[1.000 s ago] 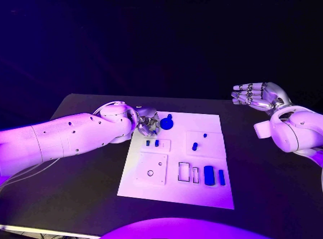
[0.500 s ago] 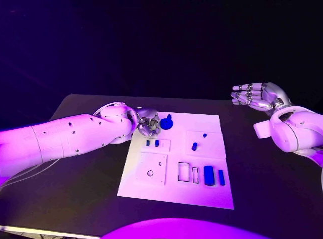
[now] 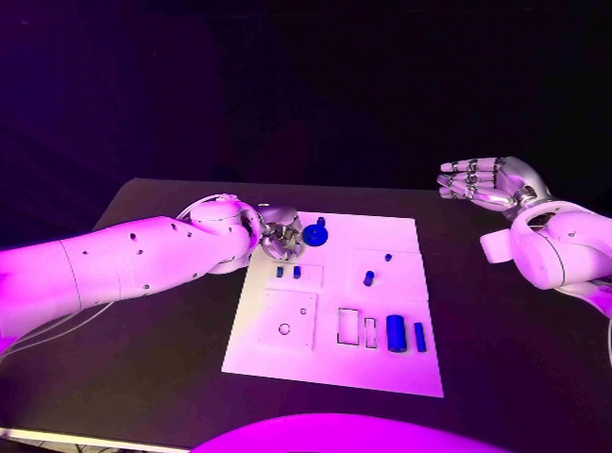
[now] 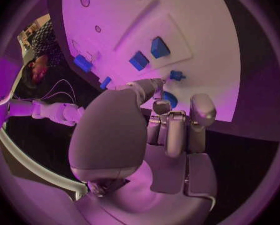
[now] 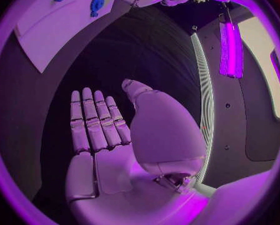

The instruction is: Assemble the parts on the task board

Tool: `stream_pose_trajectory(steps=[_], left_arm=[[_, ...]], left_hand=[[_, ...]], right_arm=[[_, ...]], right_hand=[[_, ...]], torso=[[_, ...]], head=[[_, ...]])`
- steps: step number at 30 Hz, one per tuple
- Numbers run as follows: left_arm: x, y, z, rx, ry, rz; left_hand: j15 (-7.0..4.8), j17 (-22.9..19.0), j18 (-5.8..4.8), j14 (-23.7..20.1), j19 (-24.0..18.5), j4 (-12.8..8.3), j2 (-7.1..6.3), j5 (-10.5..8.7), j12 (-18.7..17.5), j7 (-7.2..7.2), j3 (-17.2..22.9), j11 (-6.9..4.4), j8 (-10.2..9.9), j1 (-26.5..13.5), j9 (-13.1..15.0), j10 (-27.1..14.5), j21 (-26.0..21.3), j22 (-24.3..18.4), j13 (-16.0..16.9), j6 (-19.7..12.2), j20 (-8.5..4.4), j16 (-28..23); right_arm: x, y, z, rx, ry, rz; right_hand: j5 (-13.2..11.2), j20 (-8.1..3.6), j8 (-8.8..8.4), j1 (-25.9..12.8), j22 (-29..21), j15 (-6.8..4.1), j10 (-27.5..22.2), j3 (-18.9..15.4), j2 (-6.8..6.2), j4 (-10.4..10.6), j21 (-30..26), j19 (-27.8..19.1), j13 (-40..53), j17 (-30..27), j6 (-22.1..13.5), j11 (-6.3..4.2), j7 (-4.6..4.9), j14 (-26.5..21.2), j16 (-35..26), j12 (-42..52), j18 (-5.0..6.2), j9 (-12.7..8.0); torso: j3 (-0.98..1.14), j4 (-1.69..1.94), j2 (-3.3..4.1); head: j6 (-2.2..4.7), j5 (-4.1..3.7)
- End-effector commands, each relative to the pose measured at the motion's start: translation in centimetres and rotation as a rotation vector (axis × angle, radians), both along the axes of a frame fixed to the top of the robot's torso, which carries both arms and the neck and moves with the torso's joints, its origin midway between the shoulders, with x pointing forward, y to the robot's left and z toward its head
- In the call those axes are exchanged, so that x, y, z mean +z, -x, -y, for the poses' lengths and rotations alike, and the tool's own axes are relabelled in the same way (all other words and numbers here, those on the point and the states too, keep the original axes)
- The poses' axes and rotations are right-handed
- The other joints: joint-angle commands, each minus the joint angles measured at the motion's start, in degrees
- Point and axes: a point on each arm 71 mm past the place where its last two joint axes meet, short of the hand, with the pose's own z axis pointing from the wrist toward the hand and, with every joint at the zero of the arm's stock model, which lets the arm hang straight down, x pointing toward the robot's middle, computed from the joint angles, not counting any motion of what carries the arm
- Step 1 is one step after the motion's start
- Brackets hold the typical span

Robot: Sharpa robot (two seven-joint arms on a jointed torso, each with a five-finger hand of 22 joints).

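The white task board (image 3: 336, 311) lies in the middle of the black table. A round blue part with a knob (image 3: 315, 233) sits at the board's far left corner. My left hand (image 3: 281, 232) is right beside it, and in the left wrist view the fingers are curled but empty, with that round part (image 4: 169, 99) just beyond them. My right hand (image 3: 490, 182) is raised off to the right of the board, with its fingers (image 5: 93, 125) straight and close together and nothing in them.
Two small blue pieces (image 3: 288, 271) stand in a slot near the left hand. Two pegs (image 3: 369, 277) occupy the raised right block. Two long blue bars (image 3: 405, 334) lie at the near right. Bare table surrounds the board on all sides.
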Motion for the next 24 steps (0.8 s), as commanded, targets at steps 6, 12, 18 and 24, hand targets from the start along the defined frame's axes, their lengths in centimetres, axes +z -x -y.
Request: stream_pose_trajectory(steps=[6, 12, 18, 24], left_arm=[[0.2, 0.1, 0.3, -0.011, 0.022, 0.008], [0.6, 0.1, -0.2, 0.003, 0.061, 0.035], [1.2, 0.1, -1.0, 0.021, 0.104, 0.064], [1.4, 0.1, -2.0, 0.037, 0.114, 0.054]], left_hand=[[0.06, 6.4, -0.58, 2.2, -0.2, 0.0, 0.02, 0.16, -0.4, 0.12, 0.5, 0.07, -0.3, -0.5, 0.0, -0.1, -0.3, -0.1, -0.2, -0.3, 0.30, -0.1], [0.38, 6.1, -0.55, 2.0, -0.2, -0.2, -0.91, 0.16, -1.1, 0.69, 1.1, 0.44, -2.7, -0.9, -0.2, -0.5, -0.4, -0.1, -1.1, -3.5, 0.56, -0.2], [1.03, 1.9, 0.10, -0.1, -2.6, 0.1, -1.91, -0.08, -4.9, 1.37, -1.9, 1.16, -4.8, -2.8, -0.5, -7.5, -2.6, -3.1, -8.9, -9.5, 1.23, -1.0], [1.59, -4.2, 0.98, -3.6, -5.8, 0.5, -1.72, 0.06, -8.1, 2.02, -2.5, 1.84, -2.5, -2.6, 0.1, -12.8, -5.9, -7.4, -14.0, -9.6, 1.68, -2.7]], right_arm=[[0.1, 0.0, -0.2, 0.015, -0.001, 0.010], [0.1, 0.0, -0.1, 0.014, 0.000, 0.011], [0.1, 0.0, -0.1, 0.014, 0.000, 0.011], [0.1, 0.0, -0.1, 0.013, 0.000, 0.011]], right_hand=[[-0.1, -0.02, -0.34, -0.4, 0.0, 0.08, 0.2, -0.1, 0.34, -0.1, 0.2, -0.3, 0.0, -0.1, 0.4, -0.02, 4.68, 0.4, -0.2, -0.2, -0.18, -0.1], [-0.1, -0.02, -0.34, -0.4, 0.0, 0.08, 0.2, -0.1, 0.34, -0.1, 0.2, -0.3, 0.0, -0.1, 0.4, -0.02, 4.68, 0.4, -0.2, -0.2, -0.18, -0.1], [-0.1, -0.02, -0.34, -0.4, 0.0, 0.08, 0.2, -0.1, 0.34, -0.1, 0.2, -0.3, 0.0, -0.1, 0.4, -0.02, 4.68, 0.4, -0.2, -0.2, -0.18, -0.1], [-0.1, -0.02, -0.34, -0.4, 0.0, 0.08, 0.2, -0.1, 0.34, -0.1, 0.2, -0.3, 0.0, -0.1, 0.4, -0.02, 4.68, 0.4, -0.2, -0.2, -0.18, -0.1]], torso=[[-0.03, -0.02, -0.04], [-0.07, -0.02, -0.03], [-0.02, 0.06, -0.02], [-0.07, 0.06, -0.02]], head=[[0.07, 0.08], [0.19, 0.03], [0.14, 0.01], [0.11, -0.01]])
